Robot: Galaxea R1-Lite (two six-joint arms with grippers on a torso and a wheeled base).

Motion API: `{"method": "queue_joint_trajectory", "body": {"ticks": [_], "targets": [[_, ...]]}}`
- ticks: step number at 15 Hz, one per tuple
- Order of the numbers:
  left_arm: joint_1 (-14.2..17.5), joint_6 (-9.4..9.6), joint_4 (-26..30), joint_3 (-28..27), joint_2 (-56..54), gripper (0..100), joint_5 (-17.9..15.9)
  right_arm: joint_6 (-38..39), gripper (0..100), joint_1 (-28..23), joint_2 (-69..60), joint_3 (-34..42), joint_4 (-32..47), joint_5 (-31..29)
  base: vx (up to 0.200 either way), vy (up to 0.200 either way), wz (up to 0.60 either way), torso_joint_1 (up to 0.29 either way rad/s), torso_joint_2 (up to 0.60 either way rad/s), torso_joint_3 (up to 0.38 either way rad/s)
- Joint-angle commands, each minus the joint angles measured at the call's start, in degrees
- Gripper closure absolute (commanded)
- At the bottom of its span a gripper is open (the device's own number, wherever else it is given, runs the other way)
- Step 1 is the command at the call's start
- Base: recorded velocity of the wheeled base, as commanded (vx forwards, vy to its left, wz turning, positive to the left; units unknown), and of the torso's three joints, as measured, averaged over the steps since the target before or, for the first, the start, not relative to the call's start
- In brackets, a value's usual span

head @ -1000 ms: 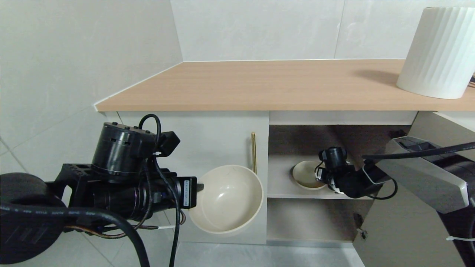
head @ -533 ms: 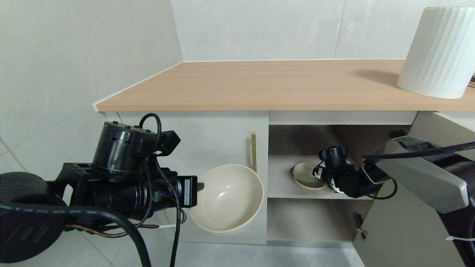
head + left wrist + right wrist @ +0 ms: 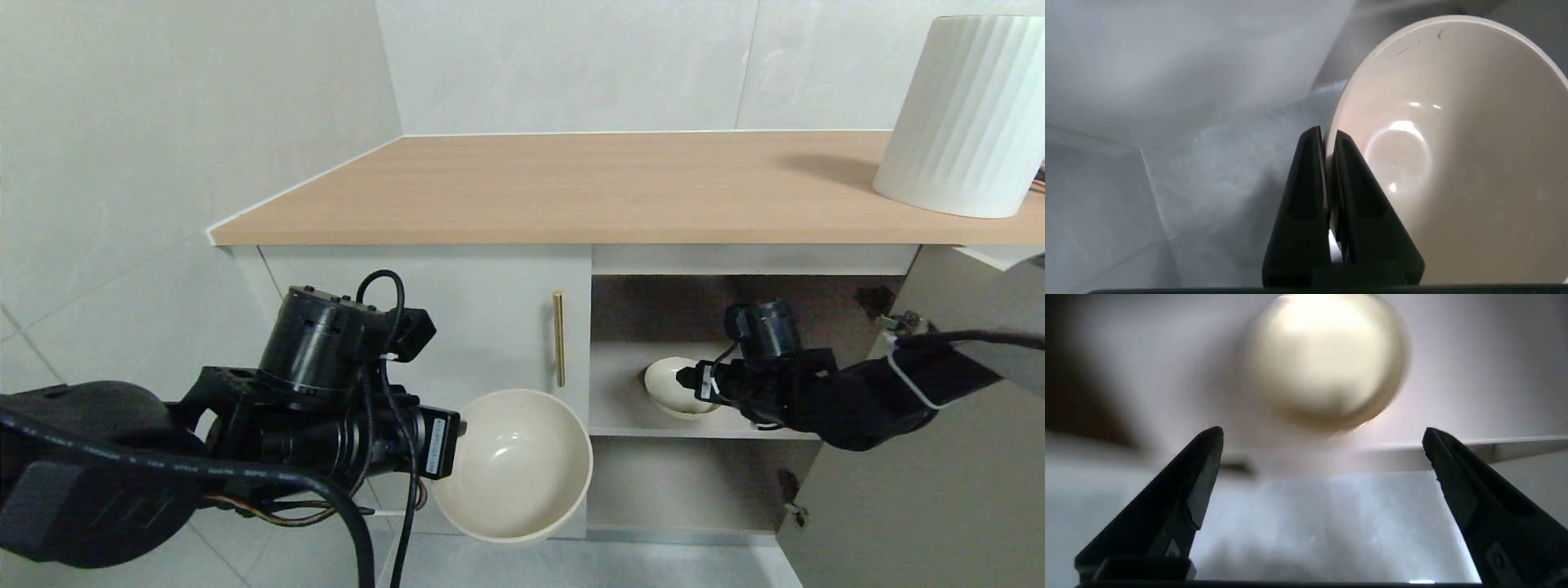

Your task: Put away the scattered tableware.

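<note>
A large cream bowl (image 3: 516,467) hangs in front of the closed left cabinet door, low near the floor. My left gripper (image 3: 455,430) is shut on its rim; the two fingers (image 3: 1310,175) pinch the bowl (image 3: 1445,147) edge. A smaller cream dish (image 3: 674,387) lies on the middle shelf (image 3: 620,412) of the open cabinet. My right gripper (image 3: 704,384) sits just right of it at the shelf's front, open. The dish (image 3: 1327,363) lies beyond the spread right gripper (image 3: 1323,445), apart from both fingers.
The left door has a gold handle (image 3: 558,339) just above the held bowl. The right door (image 3: 922,490) is swung open beside my right arm. A white ribbed vase (image 3: 959,114) stands on the wooden countertop (image 3: 571,188). The lower compartment (image 3: 678,486) is bare.
My left arm has moved down and to the right with the bowl. My right arm has lifted and drawn back a little; the small dish stays on the shelf.
</note>
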Motion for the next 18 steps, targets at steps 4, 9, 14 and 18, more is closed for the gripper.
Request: {"method": "queue_joint_trajectory", "body": {"ticks": [4, 9, 14, 18], "targets": [[-4.82, 4.54, -2.38, -0.51, 6.59, 100, 3.93, -3.66, 0, 8.86, -29.16, 8.74, 15.43, 15.39, 0.000, 0.000, 0.00, 0.000, 0.00, 0.000], [-8.69, 4.36, -10.03, -0.07, 11.07, 100, 6.83, -5.24, 0, 13.96, -29.42, 8.65, 22.38, 18.30, 0.000, 0.000, 0.00, 0.000, 0.00, 0.000], [-11.68, 4.18, -14.07, 0.54, 10.81, 100, 9.82, -5.68, 0, 17.56, -23.62, 8.74, 22.73, 18.12, 0.000, 0.000, 0.00, 0.000, 0.00, 0.000], [-12.38, 4.18, -14.07, 0.54, 10.63, 100, 10.08, -5.59, 0, 18.62, -20.11, 8.30, 22.03, 15.83, 0.000, 0.000, 0.00, 0.000, 0.00, 0.000]]}}
